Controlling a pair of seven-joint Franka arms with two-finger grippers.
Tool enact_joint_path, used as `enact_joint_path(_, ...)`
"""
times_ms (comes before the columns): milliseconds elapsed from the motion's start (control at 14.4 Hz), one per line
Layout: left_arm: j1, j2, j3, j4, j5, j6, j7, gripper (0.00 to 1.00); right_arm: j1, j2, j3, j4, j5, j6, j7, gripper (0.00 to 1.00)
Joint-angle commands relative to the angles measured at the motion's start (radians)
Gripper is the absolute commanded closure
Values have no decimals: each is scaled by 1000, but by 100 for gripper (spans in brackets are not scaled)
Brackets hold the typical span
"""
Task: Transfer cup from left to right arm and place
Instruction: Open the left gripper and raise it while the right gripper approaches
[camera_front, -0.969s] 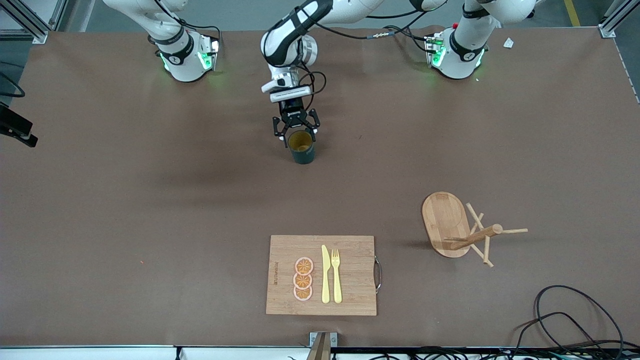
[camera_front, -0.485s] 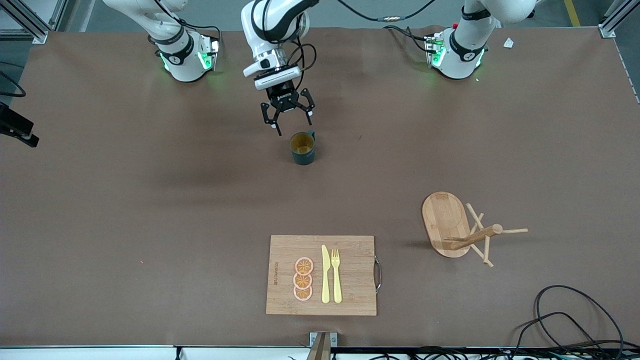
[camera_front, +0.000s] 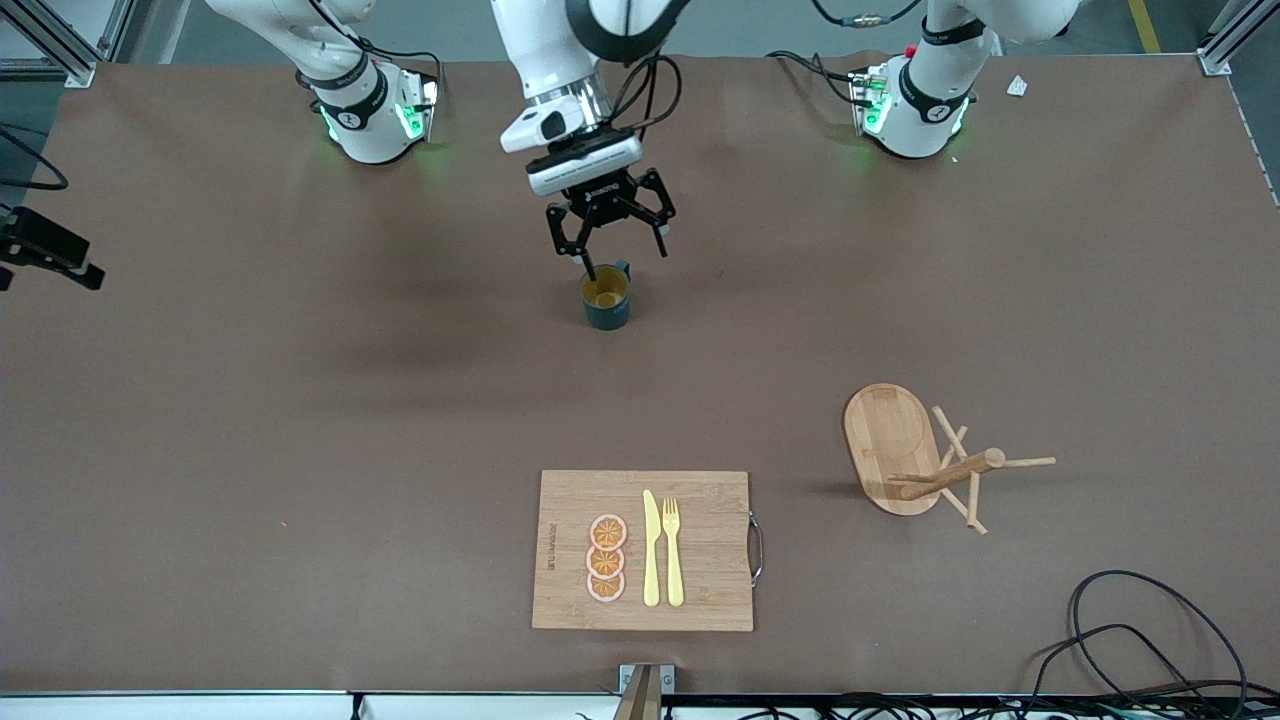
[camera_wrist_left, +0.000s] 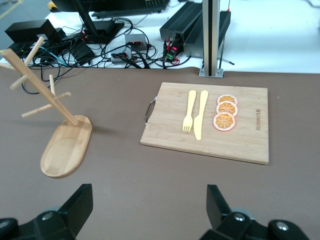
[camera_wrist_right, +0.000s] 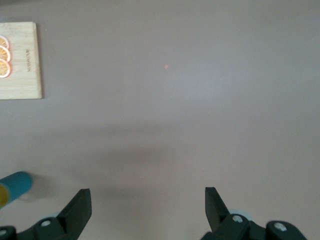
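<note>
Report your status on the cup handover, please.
Left tool open, well above cup. Right tool open over table, waiting. Cup upright on table, ungripped. Nothing in the way.

A wide brown matte desk (camera_front: 250, 420) fills the scene, framed by silver aluminium corner posts (camera_front: 1225, 40) and a grey floor along its upper edge. Black looping cables (camera_front: 1150, 620) trail over one lower corner. In the left wrist view, black electronic boxes (camera_wrist_left: 192, 25) and tangled wires sit on a white surface.
</note>
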Motion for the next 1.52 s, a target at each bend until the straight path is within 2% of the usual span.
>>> enact_joint_path(0,81,-56,-4,-16,-98,38,158,0,15,-9,18,-55,27,-5,109,0)
enact_joint_path(346,206,-64,1,44,-288,52,374,0,124,-8,17,-76,23,58,241,0)
enact_joint_path(623,342,-73,-1,45,-455,51,500,0,178,-5,15,-85,18,78,314,0)
enact_joint_path(762,414,-99,1,45,-566,51,569,0,195,-9,15,-149,18,126,326,0)
enact_joint_path(900,471,-114,6,44,-609,34,617,0,230,-31,17,-261,18,220,375,0)
enact_joint_path(1108,626,-142,-2,44,-750,13,808,0,296,-32,17,-312,18,281,476,0)
enact_joint_path(1246,684,-166,-1,41,-789,-42,920,0,357,-32,15,-359,17,340,551,0)
enact_joint_path(1454,747,-208,13,41,-795,-115,1066,0,451,-29,17,-375,-25,356,692,0)
